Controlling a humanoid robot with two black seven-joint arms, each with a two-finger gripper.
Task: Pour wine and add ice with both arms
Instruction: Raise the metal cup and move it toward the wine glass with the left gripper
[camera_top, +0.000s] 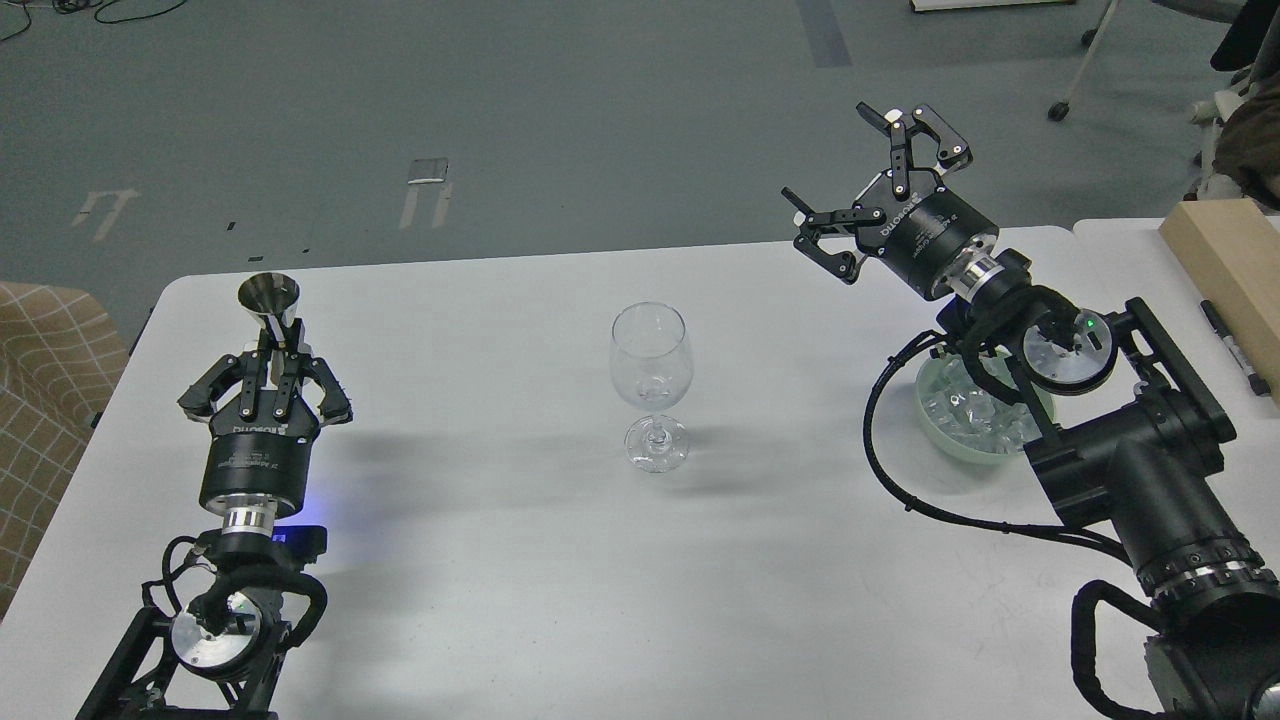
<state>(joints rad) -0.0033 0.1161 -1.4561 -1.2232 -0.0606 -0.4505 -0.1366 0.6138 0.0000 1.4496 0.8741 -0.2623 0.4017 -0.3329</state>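
Two arms in view over the white table, one from each side. My left gripper is raised at the table's left, fingers closed around the stem of a small metal jigger; the cup's open mouth faces up and away from me, held well above the tabletop near the far-left corner. A blue light glows at that wrist.

My right gripper is raised over the table's far right edge, tilted up and to the left, fingers spread wide with nothing between them. ROBOTIQ lettering shows on its body.

Wine glass stands upright near the middle of the table, between the two arms and well apart from both. A faint trace of clear liquid may sit at the bottom of the bowl; I cannot tell for sure whether it is the wine.

Ice: clear cubes piled in a pale green bowl on the right side of the table, directly under my right forearm and partly hidden by the wrist and its black cables. The bowl is well right of the glass.

Far right: a light wooden block on the neighbouring table, and a black marker lying just beside it.
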